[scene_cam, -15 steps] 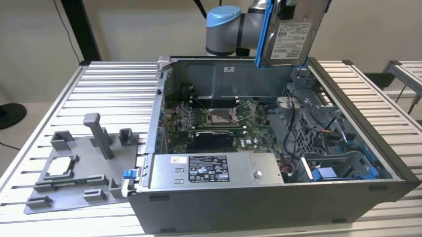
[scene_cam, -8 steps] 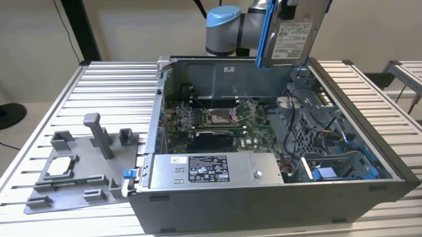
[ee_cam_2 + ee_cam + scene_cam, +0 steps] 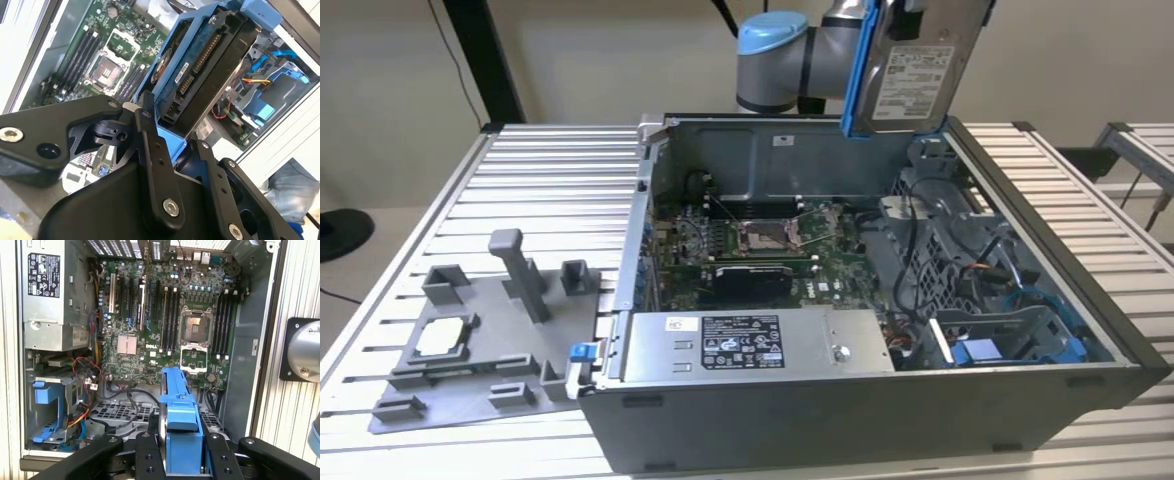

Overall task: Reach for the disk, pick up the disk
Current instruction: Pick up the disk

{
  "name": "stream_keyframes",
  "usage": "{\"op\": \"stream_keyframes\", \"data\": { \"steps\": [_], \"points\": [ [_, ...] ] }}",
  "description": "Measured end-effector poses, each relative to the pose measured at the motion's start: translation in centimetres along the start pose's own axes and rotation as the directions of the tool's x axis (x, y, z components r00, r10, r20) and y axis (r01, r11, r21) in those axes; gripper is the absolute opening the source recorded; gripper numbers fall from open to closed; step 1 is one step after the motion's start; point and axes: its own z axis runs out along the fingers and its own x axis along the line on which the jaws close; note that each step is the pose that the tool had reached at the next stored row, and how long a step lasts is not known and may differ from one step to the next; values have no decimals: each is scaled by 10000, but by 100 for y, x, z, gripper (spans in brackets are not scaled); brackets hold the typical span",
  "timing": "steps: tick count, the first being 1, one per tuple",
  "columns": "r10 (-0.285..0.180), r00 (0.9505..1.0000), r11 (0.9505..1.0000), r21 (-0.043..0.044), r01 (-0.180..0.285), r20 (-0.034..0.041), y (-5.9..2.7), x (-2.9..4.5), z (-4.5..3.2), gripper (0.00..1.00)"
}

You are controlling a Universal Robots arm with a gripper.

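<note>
Clamped on the disk (image 3: 200, 75), the hand (image 3: 172, 150) has its two black fingers (image 3: 150, 150) pressed against the bright blue carrier frame, one on each side; in the first wrist view the same fingers (image 3: 147, 455) bracket the blue frame of the disk (image 3: 180, 435). Its connector edge and dark underside show in the second wrist view. In the exterior view the disk (image 3: 914, 70) hangs upright in the air, its white label facing the camera, above the back rim of the open computer case (image 3: 854, 420) and clear of it. Below lies the green motherboard (image 3: 170, 315) with its bare processor socket (image 3: 194, 326). Along the case's front wall sits the silver power-supply box (image 3: 747, 345). Farther toward the exterior view's left, a grey plastic fixture (image 3: 467, 350) rests on the ribbed metal tabletop (image 3: 534, 180).
</note>
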Motion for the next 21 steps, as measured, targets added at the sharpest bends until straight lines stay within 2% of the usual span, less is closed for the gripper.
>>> {"op": "stream_keyframes", "data": {
  "steps": [11,17,21],
  "points": [
    [0,10000,10000,-19,0,1,-67,37,4,0],
    [1,10000,10000,-19,-1,2,-66,122,4,0],
    [0,10000,10000,-20,0,2,-62,205,3,0]
  ]
}}
